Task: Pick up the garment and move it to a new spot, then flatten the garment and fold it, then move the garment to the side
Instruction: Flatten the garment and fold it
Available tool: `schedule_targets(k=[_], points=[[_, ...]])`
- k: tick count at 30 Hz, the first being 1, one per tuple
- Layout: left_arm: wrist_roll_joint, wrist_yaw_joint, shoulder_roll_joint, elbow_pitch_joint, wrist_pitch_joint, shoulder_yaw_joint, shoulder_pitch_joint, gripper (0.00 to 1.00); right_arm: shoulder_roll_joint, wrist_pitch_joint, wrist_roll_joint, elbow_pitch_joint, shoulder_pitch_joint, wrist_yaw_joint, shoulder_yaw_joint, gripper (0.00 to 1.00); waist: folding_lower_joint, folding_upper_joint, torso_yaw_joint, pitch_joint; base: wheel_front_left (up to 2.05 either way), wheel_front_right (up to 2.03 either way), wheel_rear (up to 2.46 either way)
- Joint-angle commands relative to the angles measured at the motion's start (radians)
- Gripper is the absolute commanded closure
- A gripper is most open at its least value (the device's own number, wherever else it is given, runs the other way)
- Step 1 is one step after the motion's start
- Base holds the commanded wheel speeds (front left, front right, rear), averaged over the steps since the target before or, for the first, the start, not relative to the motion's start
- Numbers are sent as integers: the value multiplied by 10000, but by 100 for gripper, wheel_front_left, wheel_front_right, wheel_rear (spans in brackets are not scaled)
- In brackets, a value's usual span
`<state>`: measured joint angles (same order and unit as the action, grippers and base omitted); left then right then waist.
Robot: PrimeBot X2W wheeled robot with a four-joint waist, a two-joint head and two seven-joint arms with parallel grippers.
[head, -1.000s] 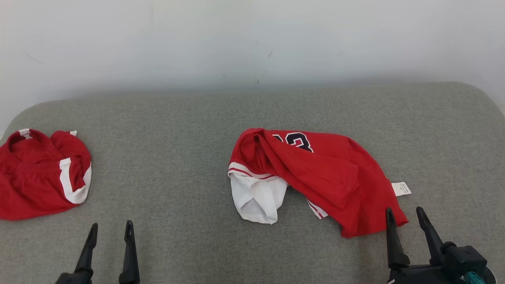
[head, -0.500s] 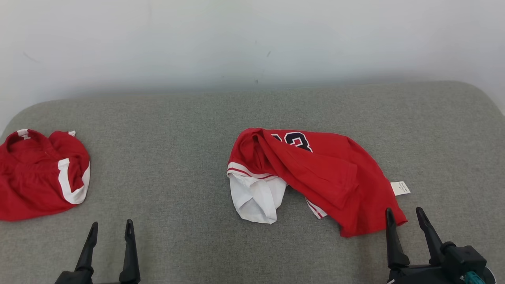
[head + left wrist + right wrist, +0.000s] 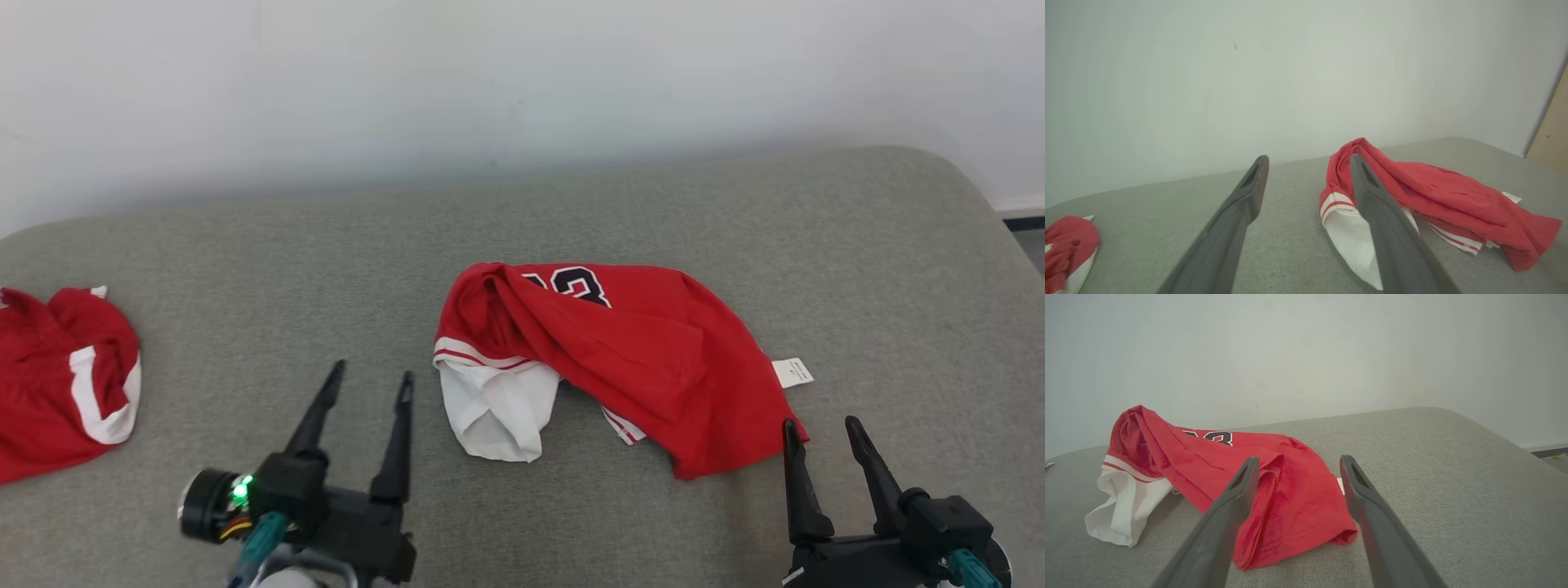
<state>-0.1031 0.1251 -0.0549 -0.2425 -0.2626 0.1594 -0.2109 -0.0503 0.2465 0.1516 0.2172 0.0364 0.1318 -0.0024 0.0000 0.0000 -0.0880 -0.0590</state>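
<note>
Nearest me, my left gripper (image 3: 372, 371) hovers with fingers spread and empty, just left of the white sleeve (image 3: 498, 408). My right gripper (image 3: 820, 423) is spread and empty too, by the near right corner of the red garment (image 3: 637, 351), crumpled mid-way across the grey cushion (image 3: 245, 269). A second red garment (image 3: 57, 384) lies far left, with a white wall (image 3: 490, 73) behind.

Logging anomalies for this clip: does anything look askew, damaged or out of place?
Only the expected mess: the red jersey lies crumpled, its white part bunched at its left and its label sticking out. No damage shows.
</note>
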Motion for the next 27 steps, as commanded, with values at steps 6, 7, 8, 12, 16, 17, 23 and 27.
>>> schedule_targets(k=[6,7,8,12,16,17,23,27], points=[[-250,43,2,-1224,-34,1091,-948,0,-3,99,132,79,241,-22,-28,0,0,0,-903,-498,0,0,0],[-292,42,-22,-1447,-34,1171,-1055,0,0,101,153,102,267,-22,-8,0,0,0,-1010,-548,0,0,0],[-334,42,-35,-1709,-34,1255,-1147,0,-1,109,159,121,286,-22,-9,0,0,0,-1105,-592,0,0,0],[-447,45,-105,-2674,-34,1335,-1463,0,-1,141,234,174,355,-22,59,0,0,0,-1443,-744,0,0,0],[-388,-33,-168,-3478,-34,1208,-1754,0,0,177,267,228,447,-22,101,0,0,0,-1723,-851,0,0,0],[-369,-59,-193,-3640,-34,1180,-1815,0,-1,183,261,233,461,-22,94,0,0,0,-1777,-880,0,0,0],[-325,-288,-357,-4284,-34,838,-2325,90,0,192,253,224,528,-22,22,0,0,0,-1933,-1062,0,0,0],[-291,-311,-401,-4481,-34,744,-2516,100,-1,191,245,228,512,-22,-24,0,0,0,-1895,-1070,0,0,0]])
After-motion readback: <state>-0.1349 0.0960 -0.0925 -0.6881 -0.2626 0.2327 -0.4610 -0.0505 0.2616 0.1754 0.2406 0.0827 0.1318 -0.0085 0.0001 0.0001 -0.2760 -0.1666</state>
